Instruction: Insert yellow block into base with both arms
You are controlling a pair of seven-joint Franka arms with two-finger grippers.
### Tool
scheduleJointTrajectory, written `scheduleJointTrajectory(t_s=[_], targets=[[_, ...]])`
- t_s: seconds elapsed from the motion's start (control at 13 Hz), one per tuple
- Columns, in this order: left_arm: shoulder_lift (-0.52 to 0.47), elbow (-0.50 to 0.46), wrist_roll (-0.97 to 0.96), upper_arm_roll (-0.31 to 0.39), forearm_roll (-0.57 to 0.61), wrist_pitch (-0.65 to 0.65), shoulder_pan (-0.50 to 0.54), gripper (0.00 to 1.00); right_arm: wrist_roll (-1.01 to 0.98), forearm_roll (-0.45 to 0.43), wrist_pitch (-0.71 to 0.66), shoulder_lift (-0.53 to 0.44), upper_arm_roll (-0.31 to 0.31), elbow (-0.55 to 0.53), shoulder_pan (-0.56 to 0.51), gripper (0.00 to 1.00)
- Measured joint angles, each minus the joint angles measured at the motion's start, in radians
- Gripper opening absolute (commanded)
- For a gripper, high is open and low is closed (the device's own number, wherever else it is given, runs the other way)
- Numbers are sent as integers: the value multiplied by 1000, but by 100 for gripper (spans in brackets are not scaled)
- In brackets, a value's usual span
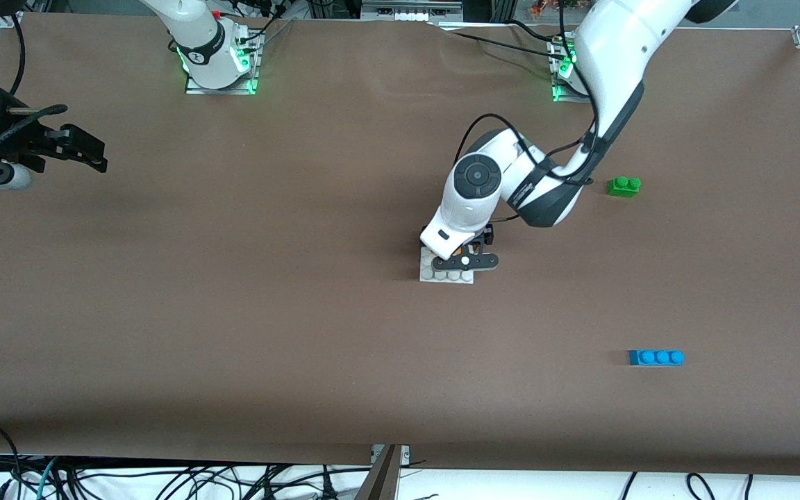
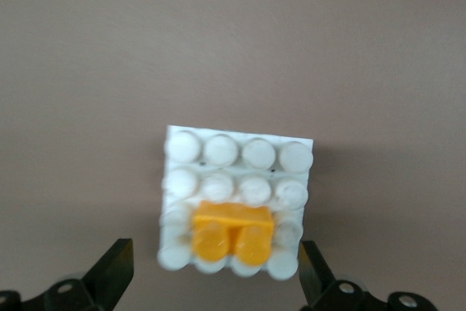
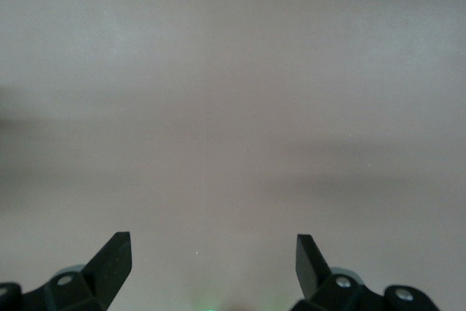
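The left gripper point(image 1: 466, 258) hung just above the base point(image 1: 442, 275), fingers point(image 2: 115, 273) spread wide and holding nothing. Between them in the left wrist view sat the yellow block point(image 2: 233, 232), on the base's middle studs one row in from an edge, apparently seated, though how firmly could not be judged. Its long axis ran across the gap between the fingers, so any further press or grip would fall straight down from this gripper, by far the nearer one. The right gripper point(image 1: 84, 149) waited over bare table point(image 1: 233, 312) at the right arm's end, fingers likewise spread and empty. No readable writing or brand showed on any piece.
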Motion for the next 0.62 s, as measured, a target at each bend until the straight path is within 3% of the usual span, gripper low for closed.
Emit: scheduleJointTrajectory(t_s=[0.31, 0.62], targets=[[-174, 14, 24, 1, -5, -203, 50, 100, 0, 0, 0, 0, 0, 0, 0, 100], [-280, 165, 213, 11, -88, -472, 177, 100, 0, 0, 0, 0, 0, 1, 0, 100]])
